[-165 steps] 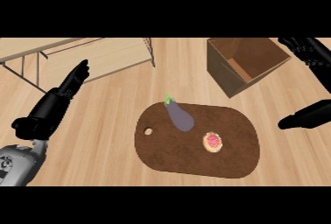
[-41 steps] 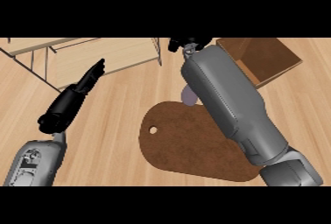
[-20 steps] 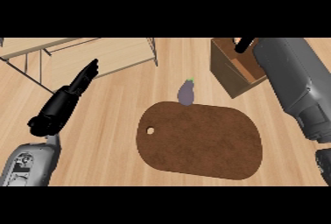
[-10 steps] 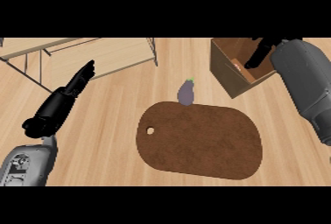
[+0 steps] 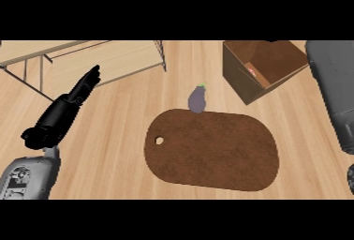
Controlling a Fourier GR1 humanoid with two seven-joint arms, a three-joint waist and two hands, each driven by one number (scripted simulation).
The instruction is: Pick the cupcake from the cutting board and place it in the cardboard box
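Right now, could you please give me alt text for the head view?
A brown cutting board lies bare mid-counter, a purple eggplant at its far edge. An open cardboard box stands at upper right, something small and pinkish inside. The left hand rests open at left; a grey forearm fills the right edge.

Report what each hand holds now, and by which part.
The left hand holds nothing; its fingers are straight. The right hand is out of view, so that cannot be told.
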